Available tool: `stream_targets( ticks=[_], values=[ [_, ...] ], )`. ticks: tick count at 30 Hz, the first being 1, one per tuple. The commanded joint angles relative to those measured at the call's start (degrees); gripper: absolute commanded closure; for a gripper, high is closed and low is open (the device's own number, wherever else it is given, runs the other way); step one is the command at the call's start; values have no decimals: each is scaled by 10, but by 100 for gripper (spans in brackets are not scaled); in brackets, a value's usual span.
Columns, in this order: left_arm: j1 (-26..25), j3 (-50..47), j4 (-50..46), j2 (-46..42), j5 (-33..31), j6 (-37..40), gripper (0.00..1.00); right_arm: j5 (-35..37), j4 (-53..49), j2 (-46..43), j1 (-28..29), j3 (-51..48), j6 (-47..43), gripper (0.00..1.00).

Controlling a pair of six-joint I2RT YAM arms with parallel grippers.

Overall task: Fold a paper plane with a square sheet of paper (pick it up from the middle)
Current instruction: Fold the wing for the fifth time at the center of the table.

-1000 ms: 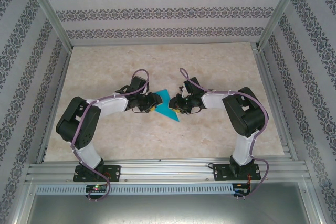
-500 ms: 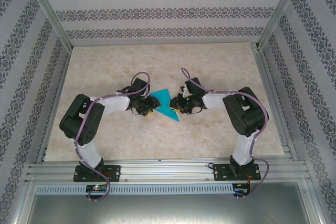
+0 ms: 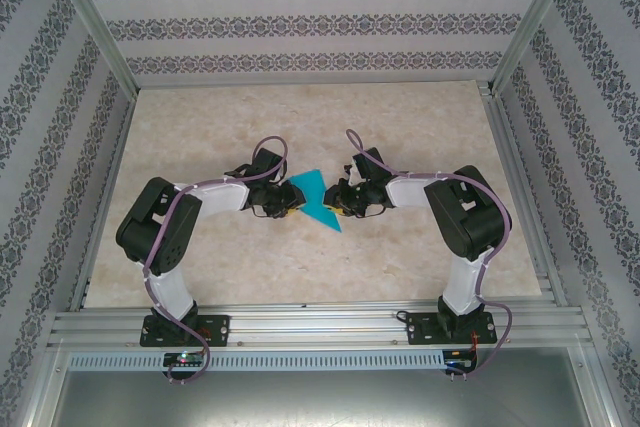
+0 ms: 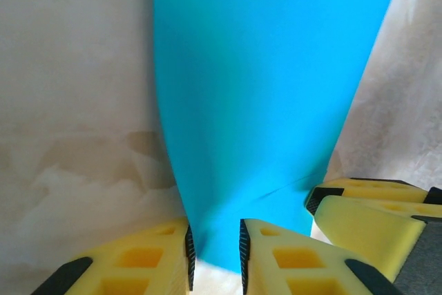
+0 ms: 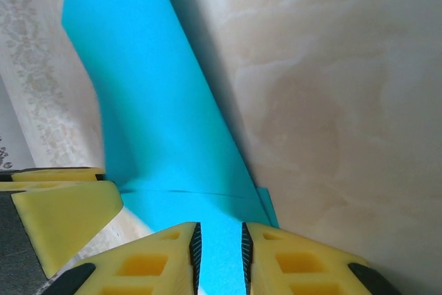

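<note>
The teal sheet of paper, creased into a zigzag shape, sits mid-table between both grippers. My left gripper [image 3: 290,203] meets its left corner, and in the left wrist view the paper [image 4: 262,101] narrows down between that gripper's [image 4: 214,236] yellow fingers, not yet gripped, jaws a narrow gap apart. My right gripper [image 3: 337,201] is at the opposite side. In the right wrist view the creased paper [image 5: 159,136] runs between that gripper's [image 5: 219,233] pads, raised off the table with a shadow along its edge. Each wrist view shows the other gripper's fingers [image 4: 366,219] [image 5: 62,219] close by.
The marbled tabletop [image 3: 400,127] stretches out around the paper. Patterned walls and metal frame posts [image 3: 95,22] enclose it at the back and sides. An aluminium rail [image 3: 320,325] carrying both arm bases runs along the near edge.
My left gripper's jaws have narrowed around the paper's left corner and its arm shifted slightly right. The right gripper and paper have hardly moved.
</note>
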Motion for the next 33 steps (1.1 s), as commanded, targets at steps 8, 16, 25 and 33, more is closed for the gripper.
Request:
stream_targets(
  ticks=[8, 16, 25, 33],
  values=[
    [0, -26, 90, -4, 26, -19, 77, 10, 1, 7, -4, -20, -16, 76],
    [0, -26, 88, -4, 33, -27, 90, 12, 49, -21, -4, -32, -65, 60],
    [0, -15, 59, -27, 35, -55, 98, 167, 39, -143, 48, -63, -281, 32],
    [0, 2, 30, -38, 34, -71, 98, 313, 185, -191, 143, -167, -532, 34]
  ],
)
